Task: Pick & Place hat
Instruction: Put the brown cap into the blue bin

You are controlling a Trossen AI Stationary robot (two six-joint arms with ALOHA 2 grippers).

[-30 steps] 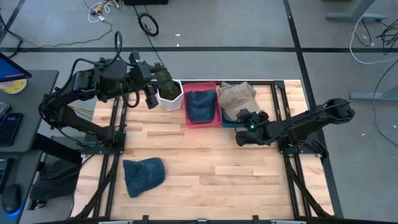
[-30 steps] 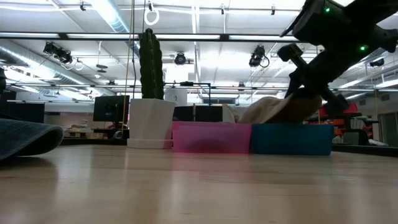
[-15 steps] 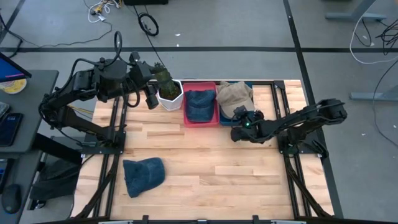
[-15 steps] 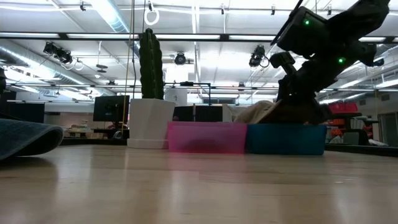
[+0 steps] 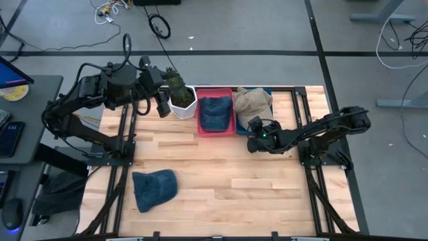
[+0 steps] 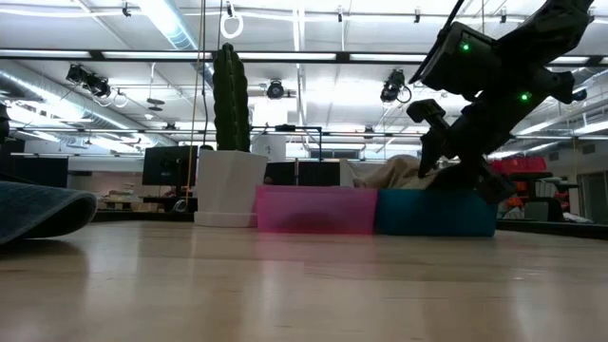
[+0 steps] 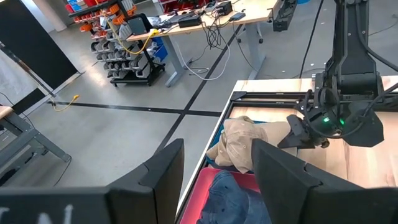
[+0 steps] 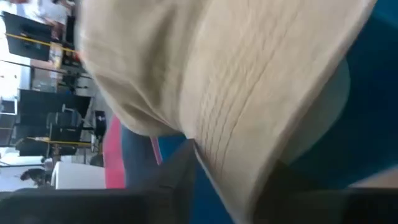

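Tan hat (image 5: 252, 100) looks soft, light; pinch its brim. Right hand (image 5: 253, 127), at its 6 o'clock, fingers parting; left hand (image 5: 162, 107) spread.

1. Floor's plain grey concrete (image 5: 234, 27) with dark seams running across it.
2. Loose cables (image 5: 159, 27) lying around at about 12 o'clock past the table.
3. Grey side desk (image 5: 27, 120) over at 9 o'clock.
4. Ceiling's got long tube lights (image 6: 176, 24) and exposed ducts.
5. Workbench (image 7: 205, 18) and parts racks (image 7: 121, 53) further back.
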